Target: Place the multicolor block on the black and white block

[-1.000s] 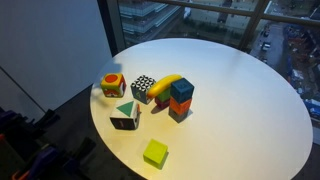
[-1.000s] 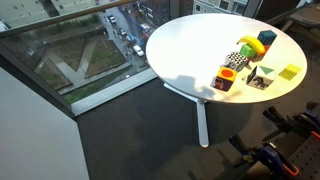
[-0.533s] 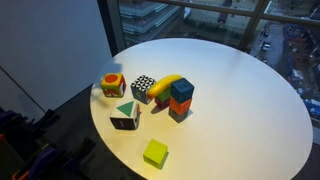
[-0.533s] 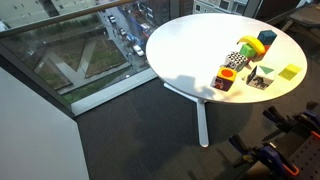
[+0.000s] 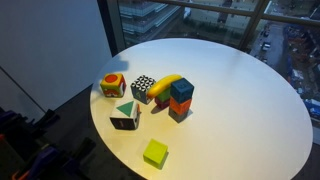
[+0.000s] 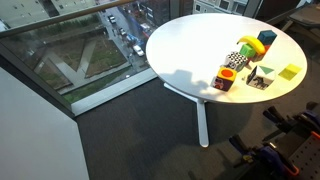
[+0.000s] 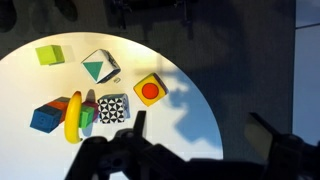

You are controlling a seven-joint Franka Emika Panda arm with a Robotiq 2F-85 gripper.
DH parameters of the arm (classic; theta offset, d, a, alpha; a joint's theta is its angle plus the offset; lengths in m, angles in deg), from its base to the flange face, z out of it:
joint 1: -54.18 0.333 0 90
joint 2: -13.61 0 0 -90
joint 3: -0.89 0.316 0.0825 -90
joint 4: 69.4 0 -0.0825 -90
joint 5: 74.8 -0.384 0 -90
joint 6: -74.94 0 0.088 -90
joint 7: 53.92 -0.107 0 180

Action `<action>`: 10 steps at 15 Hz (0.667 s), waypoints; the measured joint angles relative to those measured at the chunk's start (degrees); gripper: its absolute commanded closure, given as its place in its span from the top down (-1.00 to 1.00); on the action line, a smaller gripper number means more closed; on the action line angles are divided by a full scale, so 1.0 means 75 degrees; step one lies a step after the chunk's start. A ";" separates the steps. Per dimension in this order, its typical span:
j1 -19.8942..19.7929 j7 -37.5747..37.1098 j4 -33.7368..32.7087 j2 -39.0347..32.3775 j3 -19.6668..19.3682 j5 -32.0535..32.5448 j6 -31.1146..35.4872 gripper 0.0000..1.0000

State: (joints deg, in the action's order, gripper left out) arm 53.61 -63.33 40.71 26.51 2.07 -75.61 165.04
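1. While the gripper (image 7: 138,150) shows in the wrist view only as a dark silhouette along the bottom edge, it hangs well above the table (image 5: 230,100) and carries nothing. The jaws stand wide open.
2. Multicolor block (image 7: 150,91): flat on the table, orange face with the red mark up, close to the rim. Nothing touches it.
3. Black and white block (image 7: 112,108): just beside the multicolor block with a narrow gap between them. Its top face is bare.
4. Progress (judgement): nothing done yet. Approach, grasp, lift, carry across and set-down all remain.
5. Further in: the banana (image 5: 168,85) lies just beside the black and white block on its far side, against the teal-and-orange stack (image 5: 181,98). The green-triangle cube (image 5: 125,115) stands apart from both task blocks, and the lime block (image 5: 155,153) is well apart from everything.
6. Room (judgement): the multicolor block is open on all sides for a top grasp. The target is crowded only on the banana side. Both blocks sit near the table edge, so a slip outward could drop a block to the floor.
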 measured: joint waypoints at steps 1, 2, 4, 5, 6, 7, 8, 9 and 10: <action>-0.0008 -0.0027 -0.0087 -0.0095 -0.0013 0.0000 0.0080 1.00; -0.0020 -0.0055 -0.0169 -0.0195 -0.0020 0.0000 0.0152 1.00; -0.0024 -0.0086 -0.0373 -0.0414 -0.0032 0.0000 0.0288 1.00; -0.0024 -0.0089 -0.0488 -0.0531 -0.0036 0.0000 0.0353 1.00; -0.0024 -0.0098 -0.0609 -0.0662 -0.0037 0.0000 0.0405 1.00; -0.0024 -0.0104 -0.0725 -0.0792 -0.0038 0.0000 0.0445 1.00; -0.0024 -0.0105 -0.0823 -0.0918 -0.0043 0.0000 0.0516 1.00; -0.0024 -0.0105 -0.0897 -0.1038 -0.0054 0.0000 0.0608 1.00; -0.0024 -0.0105 -0.0932 -0.1142 -0.0070 0.0013 0.0719 1.00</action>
State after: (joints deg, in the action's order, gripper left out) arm 53.43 -64.11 33.72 17.95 1.54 -75.51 170.44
